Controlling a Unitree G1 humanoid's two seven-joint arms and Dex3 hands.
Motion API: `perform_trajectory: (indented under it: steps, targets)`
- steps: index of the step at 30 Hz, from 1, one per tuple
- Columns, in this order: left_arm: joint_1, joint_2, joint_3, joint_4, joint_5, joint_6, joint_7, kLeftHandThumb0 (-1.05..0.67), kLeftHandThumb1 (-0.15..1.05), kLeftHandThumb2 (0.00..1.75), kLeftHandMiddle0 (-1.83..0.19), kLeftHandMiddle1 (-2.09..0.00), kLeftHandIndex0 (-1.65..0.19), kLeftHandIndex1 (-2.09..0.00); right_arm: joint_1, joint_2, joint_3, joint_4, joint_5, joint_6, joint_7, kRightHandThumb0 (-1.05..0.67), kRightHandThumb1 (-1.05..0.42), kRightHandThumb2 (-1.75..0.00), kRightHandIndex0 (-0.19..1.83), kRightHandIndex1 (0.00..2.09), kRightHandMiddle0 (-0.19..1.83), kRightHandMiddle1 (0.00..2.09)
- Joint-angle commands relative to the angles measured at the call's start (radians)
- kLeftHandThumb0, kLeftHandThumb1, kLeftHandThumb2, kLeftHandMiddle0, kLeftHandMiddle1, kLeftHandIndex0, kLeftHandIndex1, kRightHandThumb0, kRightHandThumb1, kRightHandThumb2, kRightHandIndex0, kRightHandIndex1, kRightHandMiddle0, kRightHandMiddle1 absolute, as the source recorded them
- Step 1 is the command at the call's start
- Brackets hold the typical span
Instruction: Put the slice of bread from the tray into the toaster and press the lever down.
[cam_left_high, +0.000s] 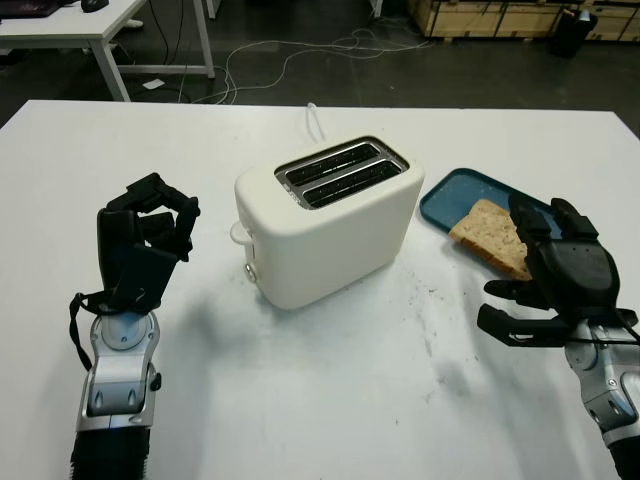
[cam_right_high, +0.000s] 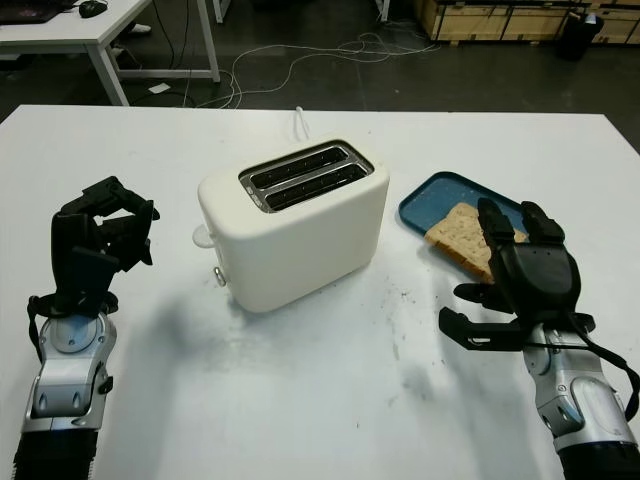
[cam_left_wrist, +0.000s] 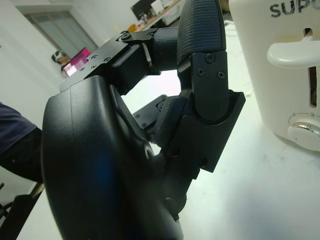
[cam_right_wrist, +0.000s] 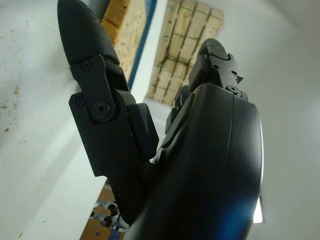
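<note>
A cream two-slot toaster (cam_left_high: 330, 220) stands in the middle of the white table, its slots empty. Its lever (cam_left_high: 240, 232) sits high on the end facing left, above a round knob (cam_left_high: 249, 270). A slice of brown bread (cam_left_high: 488, 232) lies on the blue tray (cam_left_high: 450, 195) to the toaster's right. My right hand (cam_left_high: 545, 265) is open, just in front of the tray, with its fingertips over the near edge of the bread. My left hand (cam_left_high: 160, 225) is raised to the left of the toaster, fingers curled and holding nothing; the lever (cam_left_wrist: 292, 50) shows close by in the left wrist view.
A white cable (cam_left_high: 317, 120) runs from behind the toaster to the table's far edge. Dark specks (cam_left_high: 425, 320) dot the table in front of the toaster. Beyond the table are a white desk (cam_left_high: 90, 25) and cables on the floor.
</note>
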Motion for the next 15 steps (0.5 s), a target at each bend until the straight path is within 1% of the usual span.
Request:
perform_trajectory:
  steps: [1,10,15]
  targets:
    - [-0.011,0.005,-0.004,0.004,0.006,-0.016,0.001,-0.81,0.81,0.59,-1.37,-1.52,-1.13,-1.55,-0.029,-0.021,0.017,0.028,0.020,-0.012,-0.005,-0.95,-0.92,-0.04,0.00,0.00,0.00,0.00]
    - [-0.017,0.003,-0.005,0.000,0.005,-0.013,-0.001,-0.83,0.81,0.59,-1.36,-1.53,-1.13,-1.56,-0.084,-0.053,0.099,0.107,-0.002,-0.015,-0.012,-0.92,-0.92,-0.08,0.00,0.00,0.00,0.00]
    - [-0.016,0.003,-0.004,-0.007,-0.003,-0.006,-0.008,-0.82,0.81,0.58,-1.36,-1.53,-1.13,-1.57,-0.116,-0.051,0.147,0.161,-0.010,0.005,-0.005,-0.89,-0.92,-0.12,0.00,0.00,0.00,0.00]
